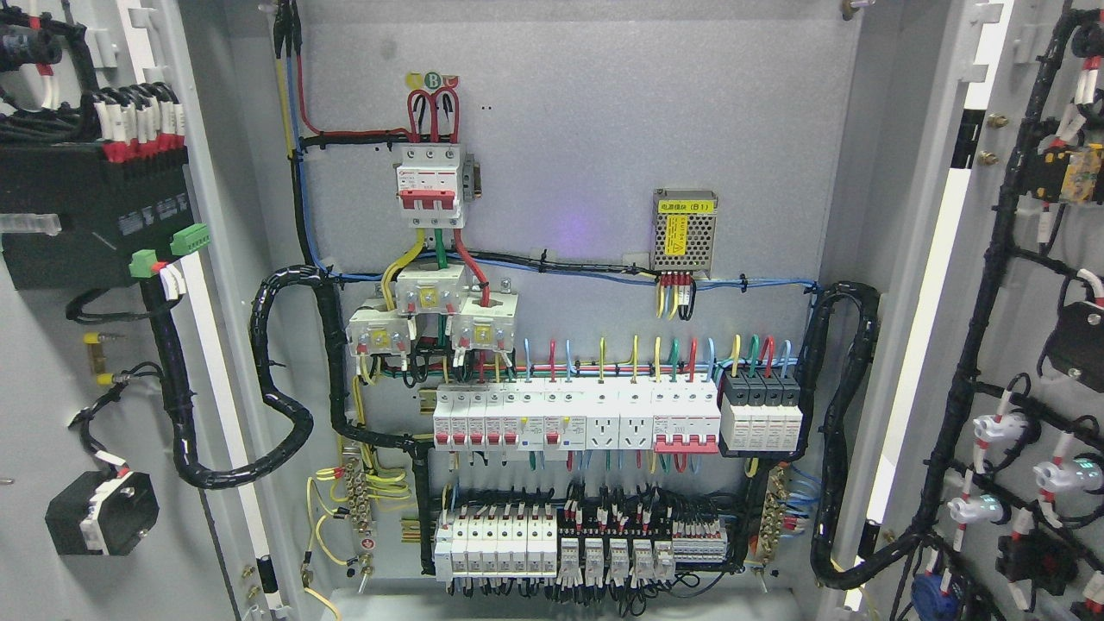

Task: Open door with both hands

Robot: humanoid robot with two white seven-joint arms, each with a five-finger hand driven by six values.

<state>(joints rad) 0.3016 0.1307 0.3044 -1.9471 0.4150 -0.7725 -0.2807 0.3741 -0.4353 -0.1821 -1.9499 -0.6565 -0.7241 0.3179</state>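
Bright, even, frontal light; sharp focus

Faint violet glare on the back panel (565,233); white overexposed strip along the right door's edge (927,328); soft shadows.

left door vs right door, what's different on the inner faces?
The left door carries a large black module with green connectors near its top; the right door has none, only small units spread down its height. The left door's harness is short; the right door's runs top to bottom. Both are swung open, grey, wired.

Red-handled main breaker (429,185) upper centre, meshed power supply (684,230) right of it, breaker row (576,418) below, terminal relays (586,543) nearest.
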